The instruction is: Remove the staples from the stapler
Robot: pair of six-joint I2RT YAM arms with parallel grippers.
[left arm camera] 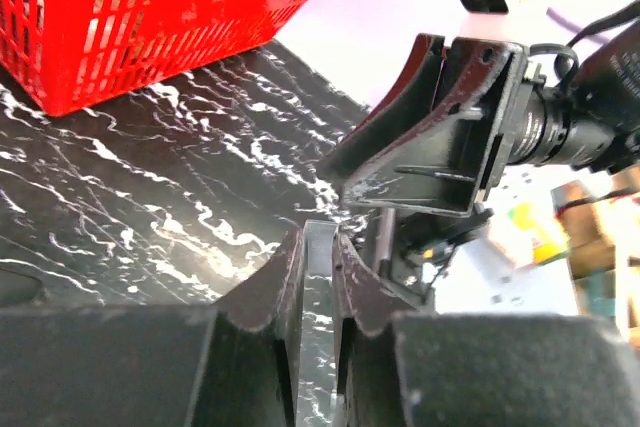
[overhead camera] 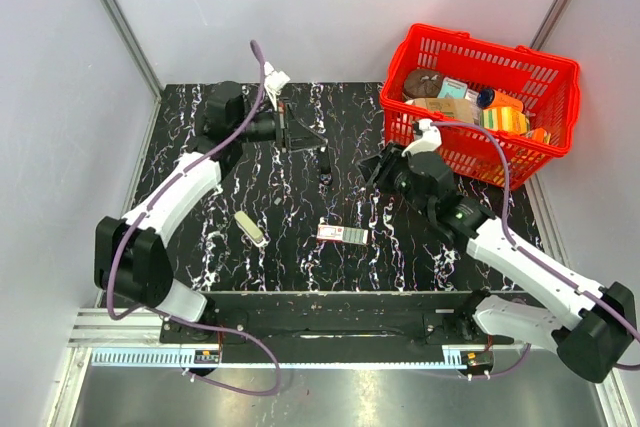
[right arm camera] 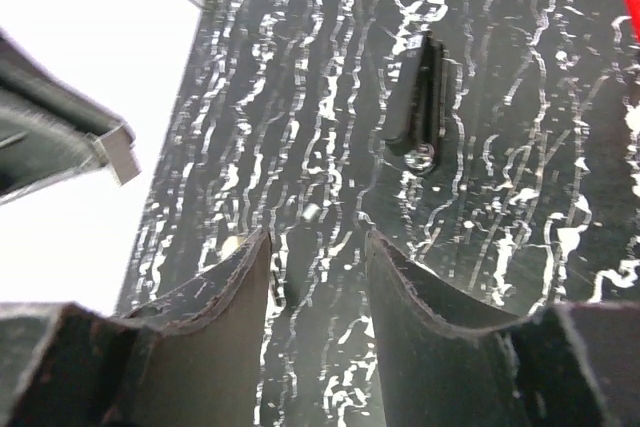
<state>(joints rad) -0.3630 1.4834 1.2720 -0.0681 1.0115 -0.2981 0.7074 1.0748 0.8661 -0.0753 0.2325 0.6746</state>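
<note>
The black stapler (overhead camera: 325, 164) lies on the marble table between my two grippers; in the right wrist view it (right arm camera: 420, 107) lies just beyond my open fingers. My left gripper (overhead camera: 316, 137) is shut on a thin grey metal strip, the staples (left arm camera: 320, 277), which runs up between its fingers (left arm camera: 275, 277) and is held above the table behind the stapler. The strip's end (right arm camera: 118, 155) pokes out at the left of the right wrist view. My right gripper (overhead camera: 374, 169) is open and empty, just right of the stapler, low over the table (right arm camera: 318, 242).
A red basket (overhead camera: 560, 77) full of items stands at the back right, close behind the right arm. A small red-and-white box (overhead camera: 343, 235) and a short beige-silver piece (overhead camera: 250, 228) lie on the near half of the table.
</note>
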